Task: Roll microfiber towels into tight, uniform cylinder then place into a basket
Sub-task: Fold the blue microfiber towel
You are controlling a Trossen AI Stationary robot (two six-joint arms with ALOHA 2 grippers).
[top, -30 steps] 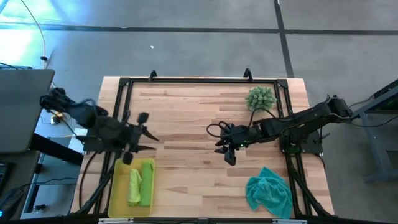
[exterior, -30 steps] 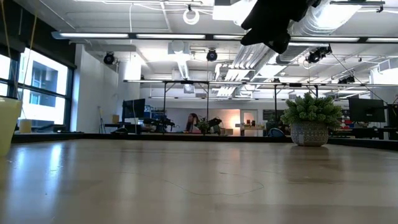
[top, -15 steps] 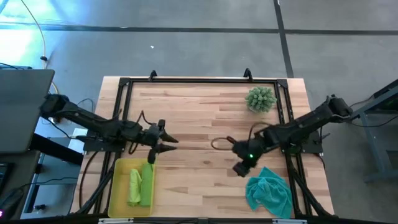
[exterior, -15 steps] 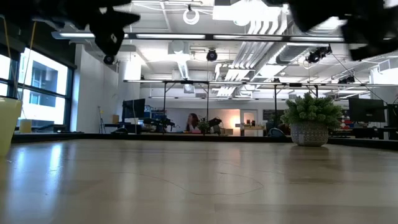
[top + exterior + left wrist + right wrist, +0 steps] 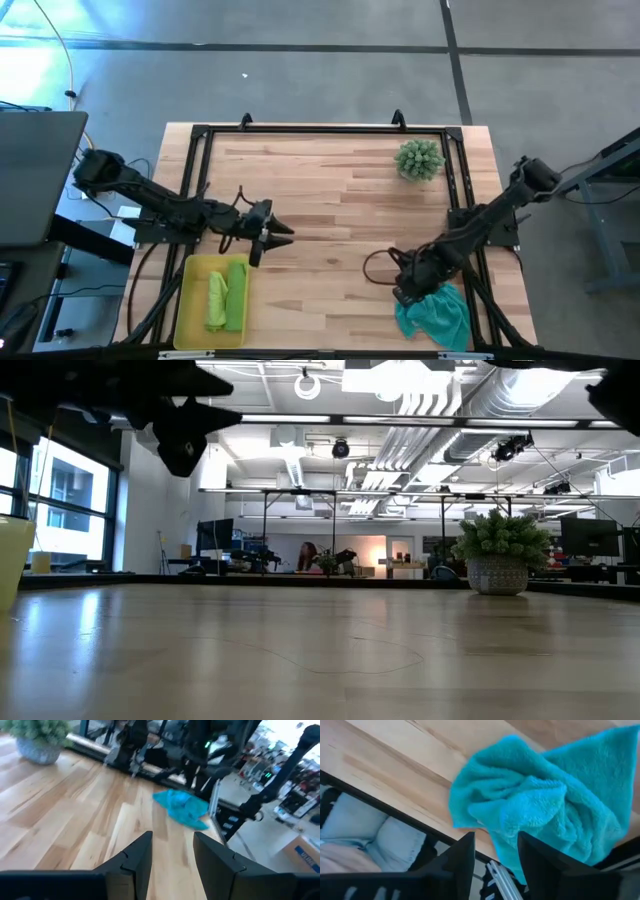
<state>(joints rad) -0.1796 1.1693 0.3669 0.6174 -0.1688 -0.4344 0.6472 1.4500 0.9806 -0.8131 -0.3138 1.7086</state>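
Observation:
The teal microfiber towel point(image 5: 437, 312) lies crumpled on the table's near right corner; it also shows in the right wrist view point(image 5: 545, 805) and the left wrist view point(image 5: 181, 808). Two lime green towels point(image 5: 227, 295) lie rolled side by side in the yellow basket point(image 5: 190, 300) at the near left. My right gripper point(image 5: 405, 286) point(image 5: 495, 840) hovers open over the teal towel's left edge, pointing steeply down. My left gripper point(image 5: 274, 236) point(image 5: 172, 840) stands open just beyond the basket's far right corner, pointing nearly level toward the table's right, nothing between its fingers.
A spiky green plant in a pot point(image 5: 419, 160) point(image 5: 498, 560) stands at the far right. A black frame point(image 5: 320, 128) runs around the table's edges. Bare wood spreads across the middle point(image 5: 330, 200). The basket's wall point(image 5: 12, 560) shows at the low view's left.
My right gripper has swung from the table's middle toward the near right corner, sinking and rolling, and now hangs over the teal towel. My left gripper has come down and gone toward the table's right, rolling as it tipped level, past the basket's far corner. No towel has moved.

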